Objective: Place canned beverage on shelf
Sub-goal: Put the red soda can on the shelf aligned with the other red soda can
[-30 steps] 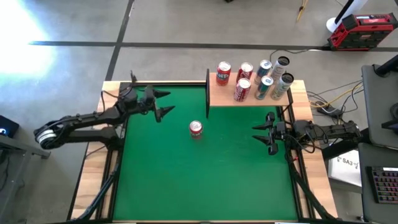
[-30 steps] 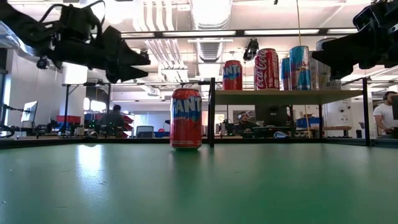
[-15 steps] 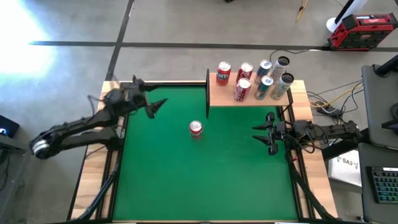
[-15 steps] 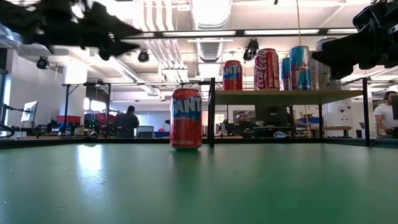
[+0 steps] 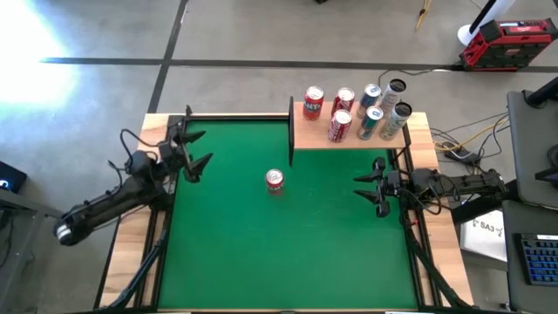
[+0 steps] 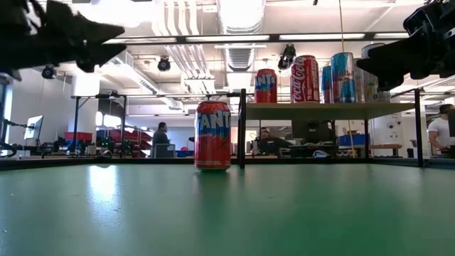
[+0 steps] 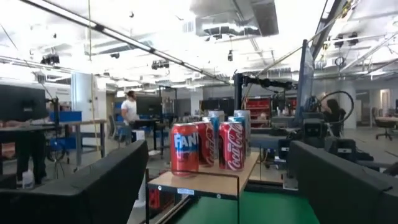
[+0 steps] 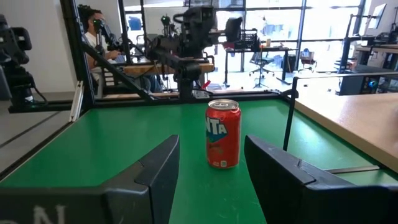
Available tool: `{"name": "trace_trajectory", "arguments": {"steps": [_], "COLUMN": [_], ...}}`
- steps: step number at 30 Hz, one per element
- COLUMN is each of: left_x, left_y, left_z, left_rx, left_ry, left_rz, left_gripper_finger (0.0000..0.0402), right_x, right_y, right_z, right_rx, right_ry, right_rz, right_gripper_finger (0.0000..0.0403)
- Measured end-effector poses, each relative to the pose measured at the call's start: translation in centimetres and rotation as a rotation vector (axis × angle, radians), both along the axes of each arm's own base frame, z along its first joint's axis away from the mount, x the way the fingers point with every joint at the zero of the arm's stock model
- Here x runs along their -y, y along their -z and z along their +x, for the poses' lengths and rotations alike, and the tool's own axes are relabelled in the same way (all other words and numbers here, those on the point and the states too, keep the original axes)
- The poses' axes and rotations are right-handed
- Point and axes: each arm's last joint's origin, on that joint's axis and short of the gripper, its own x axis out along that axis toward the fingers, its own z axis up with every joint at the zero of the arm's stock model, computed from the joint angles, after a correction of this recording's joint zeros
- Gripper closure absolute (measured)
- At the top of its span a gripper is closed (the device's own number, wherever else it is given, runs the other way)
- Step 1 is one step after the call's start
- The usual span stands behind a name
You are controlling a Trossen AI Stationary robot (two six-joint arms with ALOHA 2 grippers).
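A red Fanta can (image 5: 275,180) stands upright on its base on the green felt, near the middle of the table; it also shows in the low view (image 6: 212,135) and the right wrist view (image 8: 222,134). The shelf (image 5: 309,139), a light-wood board at the far right, carries several upright cans (image 5: 353,113). My left gripper (image 5: 187,148) hangs open over the table's far left corner, well left of the can, and faces the shelf (image 7: 205,183). My right gripper (image 5: 370,192) waits open at the right edge, with its fingers pointing level at the can.
A black post (image 6: 242,128) stands at the shelf's left corner, just right of the can in the low view. Cables (image 5: 453,144) lie beyond the table's right border. People sit and walk in the room behind. Bare green felt (image 5: 288,253) spreads toward the near edge.
My left gripper has drawn back from above the felt toward the table's left edge, away from the can, and has tipped its fingers upward. It stays open. The can and my right gripper have kept still.
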Motion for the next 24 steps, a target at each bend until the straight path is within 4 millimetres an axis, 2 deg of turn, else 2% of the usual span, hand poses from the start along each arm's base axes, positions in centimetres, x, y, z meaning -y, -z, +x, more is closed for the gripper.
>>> {"name": "trace_trajectory", "arguments": {"steps": [2,8,24], "left_x": [0.2,0.4,0.6], "left_y": [1.1,1.8,2.4], "left_z": [-0.2,-0.6,-0.6], "left_rx": [0.0,-0.118,-0.126], "left_ry": [0.001,0.001,0.009], "left_rz": [0.001,-0.08,-0.084], "left_gripper_finger": [0.0029,0.0029,0.0029], "right_x": [0.0,0.0,0.0], "right_y": [0.0,0.0,0.0], "right_z": [0.0,0.0,0.0], "right_rx": [0.0,0.0,-0.003], "right_ry": [0.0,0.0,0.0], "right_rz": [0.0,0.0,0.0], "right_gripper_finger": [0.0229,0.0229,0.0229]}}
